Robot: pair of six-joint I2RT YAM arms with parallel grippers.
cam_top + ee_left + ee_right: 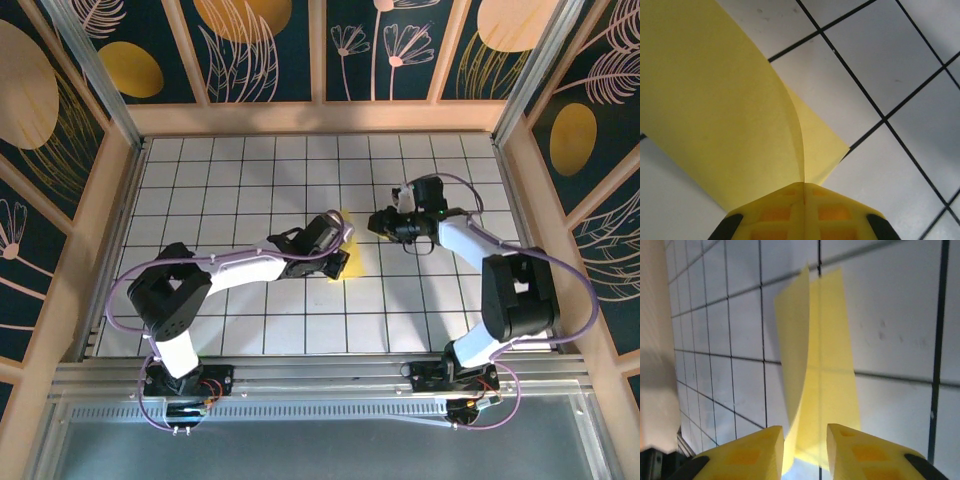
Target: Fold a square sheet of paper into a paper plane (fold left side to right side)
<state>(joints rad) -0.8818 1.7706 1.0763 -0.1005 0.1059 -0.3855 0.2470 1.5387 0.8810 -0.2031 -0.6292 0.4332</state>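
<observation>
My left pincer (804,186): fingers pressed together, clamped on one edge of the sheet of paper (720,105). My right pincer (805,437): fingers apart, the sheet's lifted part beyond their tips. Paper: one sheet, yellow, mid-worktop (250,160), partly curled upward. Judged featherlight, limp, easily creased or torn; best pinched at an edge or corner. Pincers: two.

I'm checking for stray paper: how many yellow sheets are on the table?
1. The sheet lies mid-table, partly folded, pinched in the left tool, with a raised flap outside the open right tool. The arms may hide others.
</observation>
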